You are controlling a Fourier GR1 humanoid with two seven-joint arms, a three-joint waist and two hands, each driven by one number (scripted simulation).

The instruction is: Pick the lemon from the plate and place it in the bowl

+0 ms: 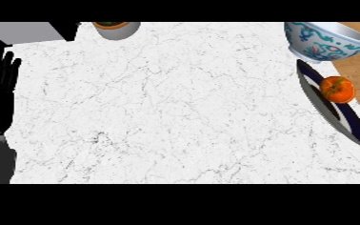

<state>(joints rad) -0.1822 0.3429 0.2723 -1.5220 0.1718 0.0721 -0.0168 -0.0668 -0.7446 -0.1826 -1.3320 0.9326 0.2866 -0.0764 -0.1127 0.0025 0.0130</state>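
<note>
An orange-coloured round fruit (337, 89) with a small green stem lies on a dark blue-rimmed plate (315, 95) at the right edge of the head view. Just behind the plate stands a white bowl (320, 40) with a blue and red pattern, cut off by the right edge. My left hand (8, 74) shows at the far left edge, fingers straight and pointing up, resting far from the fruit. My right hand does not show.
A grey pot (116, 28) with a plant stands at the back left of the white marble counter (175, 105). A wooden surface (348, 62) lies behind the plate at the right. A grey block (28, 31) fills the back left corner.
</note>
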